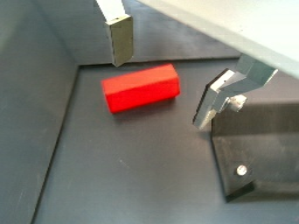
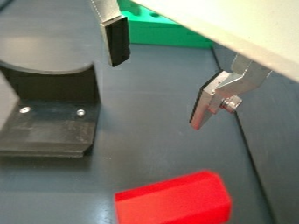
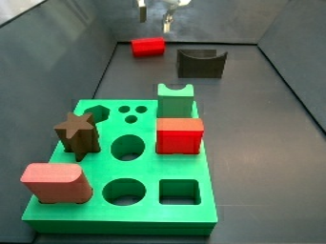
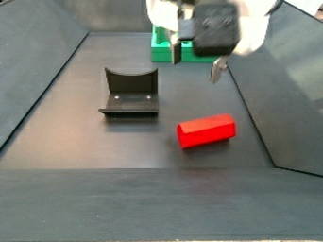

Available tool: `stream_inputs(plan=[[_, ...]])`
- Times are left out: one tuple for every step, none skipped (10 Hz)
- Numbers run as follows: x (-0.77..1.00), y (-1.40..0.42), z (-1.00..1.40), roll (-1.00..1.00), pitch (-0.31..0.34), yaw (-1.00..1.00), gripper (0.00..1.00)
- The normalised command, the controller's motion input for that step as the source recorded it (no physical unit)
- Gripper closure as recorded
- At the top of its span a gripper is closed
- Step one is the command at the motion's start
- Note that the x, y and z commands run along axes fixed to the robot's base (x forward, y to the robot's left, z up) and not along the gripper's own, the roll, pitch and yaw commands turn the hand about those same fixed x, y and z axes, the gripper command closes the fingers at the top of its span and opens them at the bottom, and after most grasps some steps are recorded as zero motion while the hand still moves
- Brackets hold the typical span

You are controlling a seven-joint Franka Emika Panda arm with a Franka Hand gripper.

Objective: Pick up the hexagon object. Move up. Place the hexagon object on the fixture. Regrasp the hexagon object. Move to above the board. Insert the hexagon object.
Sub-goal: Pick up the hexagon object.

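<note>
The hexagon object (image 1: 140, 87) is a bright red prism lying flat on the dark floor, also seen in the other wrist view (image 2: 176, 201) and in both side views (image 3: 149, 45) (image 4: 206, 130). My gripper (image 1: 159, 93) hangs open above the floor, over and slightly beside the prism, with nothing between its fingers (image 2: 114, 39). It also shows in both side views (image 3: 154, 24) (image 4: 199, 68). The dark fixture (image 3: 200, 63) with its curved notch stands next to the prism (image 4: 130, 93) (image 2: 47, 105) (image 1: 257, 149). The green board (image 3: 95, 205) lies farther off (image 4: 161, 47) (image 2: 152, 31).
On the board stand a brown star piece (image 3: 76, 133), a red cube (image 3: 180, 135), a salmon-pink block (image 3: 53, 183) and a green notched block (image 3: 176, 98). Sloping grey walls (image 3: 64, 67) close in the floor on all sides.
</note>
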Motion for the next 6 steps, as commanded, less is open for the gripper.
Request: stream_inputs(plan=[[0.0, 0.15, -0.4, 0.0, 0.0, -0.9, 0.0], [0.0, 0.19, -0.47, 0.0, 0.0, -0.85, 0.0], [0.0, 0.26, -0.49, 0.0, 0.0, -0.79, 0.0], [0.0, 0.25, -0.49, 0.0, 0.0, -0.79, 0.0], [-0.03, 0.36, -0.53, 0.0, 0.029, -0.69, 0.0], [-0.11, 0.38, -0.45, 0.0, 0.061, -0.64, 0.0]])
